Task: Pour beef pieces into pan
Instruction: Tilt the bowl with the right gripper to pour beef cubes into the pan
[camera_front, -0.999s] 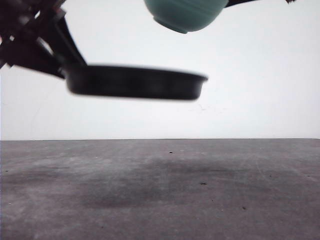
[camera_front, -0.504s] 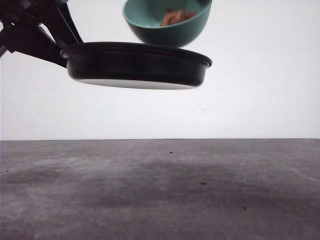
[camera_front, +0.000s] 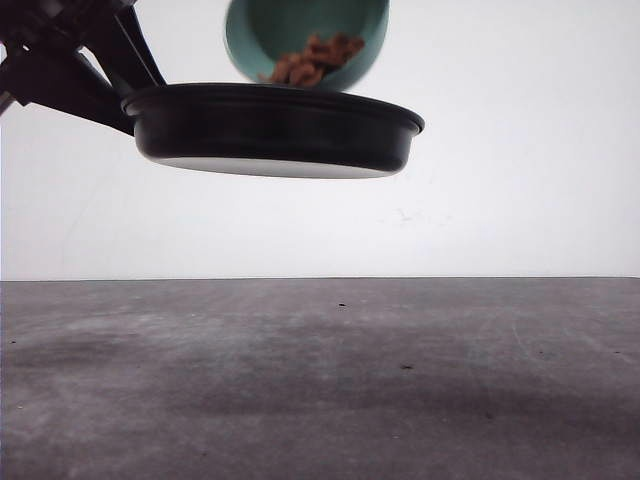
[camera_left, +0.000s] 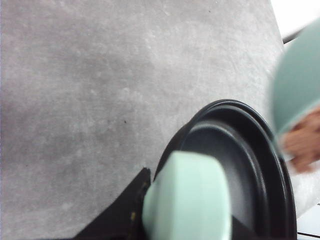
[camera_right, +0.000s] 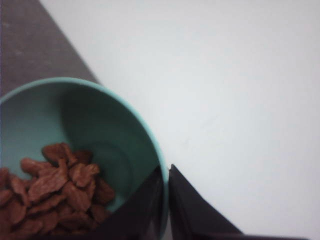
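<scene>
The black pan (camera_front: 270, 130) hangs level in the air, high over the table. My left gripper (camera_front: 100, 70) holds it from the upper left. In the left wrist view that gripper (camera_left: 186, 212) is shut on the pan's mint-green handle (camera_left: 190, 180), and the pan's dark inside (camera_left: 255, 165) looks bare. A teal bowl (camera_front: 300, 25) tilts steeply just above the pan's back rim. Reddish-brown beef pieces (camera_front: 312, 60) crowd its lower lip. My right gripper (camera_right: 166, 200) is shut on the bowl's rim (camera_right: 157, 150), one finger inside and one outside. The beef pieces (camera_right: 55, 195) lie heaped in the bowl.
The grey table (camera_front: 320, 380) stretches below the pan, with a white wall (camera_front: 520, 180) behind it. In the left wrist view the table's edge (camera_left: 277, 25) runs near the bowl (camera_left: 297, 85).
The bowl has come down and tipped over further above the pan, so the beef has slid toward its lip. The pan rose a little a second ago and has since held still.
</scene>
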